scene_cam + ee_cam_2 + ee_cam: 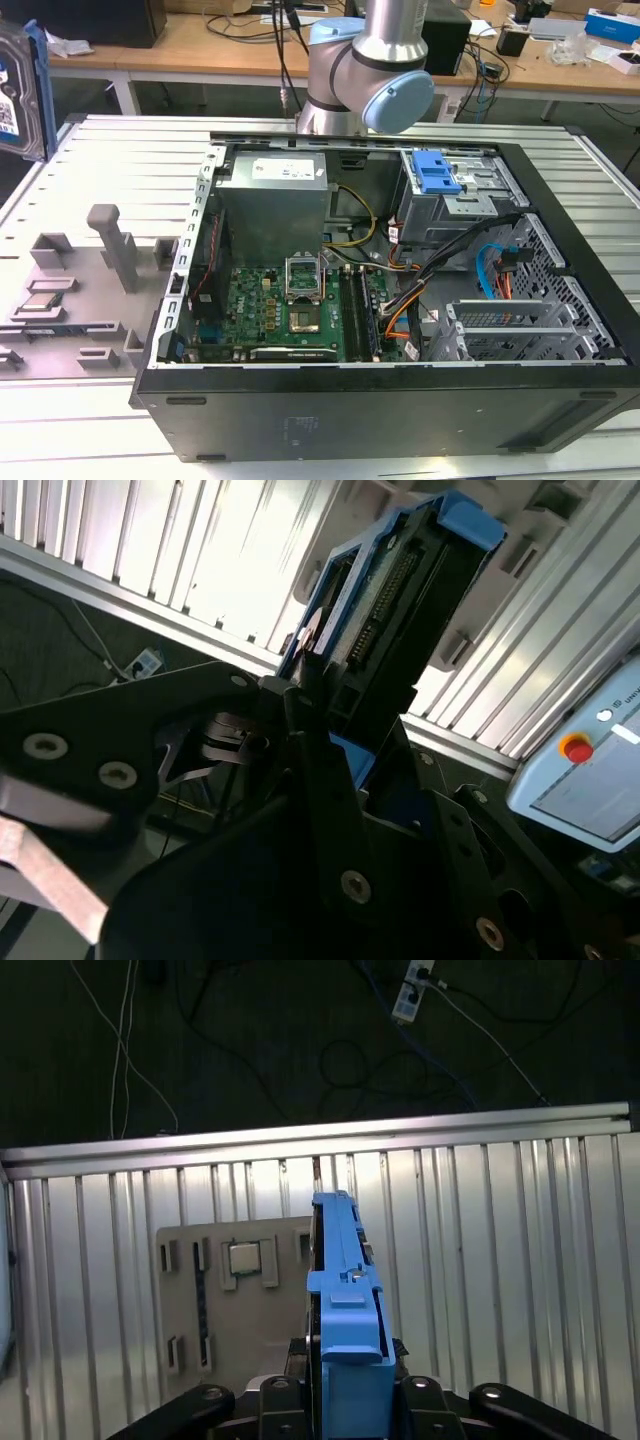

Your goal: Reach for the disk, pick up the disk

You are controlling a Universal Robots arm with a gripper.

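Note:
The disk appears edge-on in the first wrist view, its blue plastic frame facing the camera. My gripper is shut on it, one black finger on each side, and holds it high above the ribbed aluminium table. The second wrist view has the disk running away from the black fingers, with its connector edge and blue frame visible. At the exterior view's upper left edge, the disk hangs in the air, silver with a white-and-blue label.
An open black computer case lies on the table, with the arm's base behind it. A grey fixture plate with a small silver processor chip sits below the disk. A pendant with a red button lies nearby.

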